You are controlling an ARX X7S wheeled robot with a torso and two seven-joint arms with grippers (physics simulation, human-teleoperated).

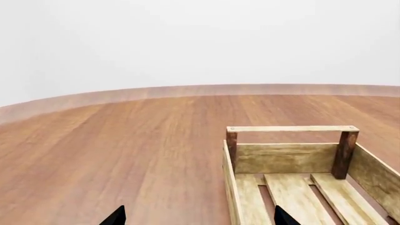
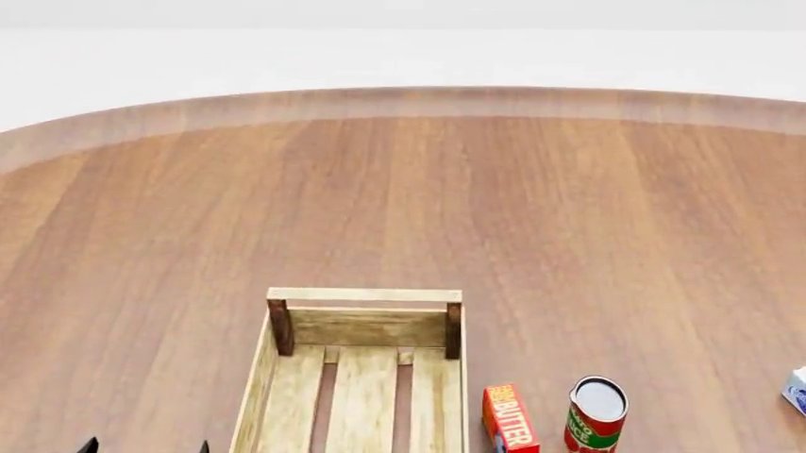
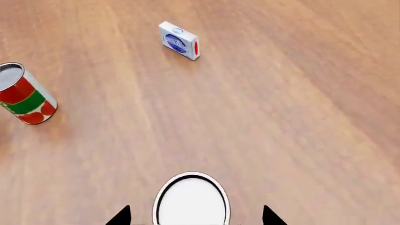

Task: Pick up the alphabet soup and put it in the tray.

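Whitish can top, judged the alphabet soup (image 3: 191,199), is framed between the right gripper (image 3: 195,216) tips, spread wide, nothing held; descent should be kept centred.

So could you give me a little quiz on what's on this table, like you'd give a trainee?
1. True or false: the butter box sits inside the tray.
2. In the head view, what stands between the butter box and the blue-and-white box? A: the tray. B: the red-and-green can. C: nothing.
3. How many cans show in the right wrist view?

Key: 1 false, it stands beside the tray. 2 B. 3 two, the red-and-green can and a white-topped can.
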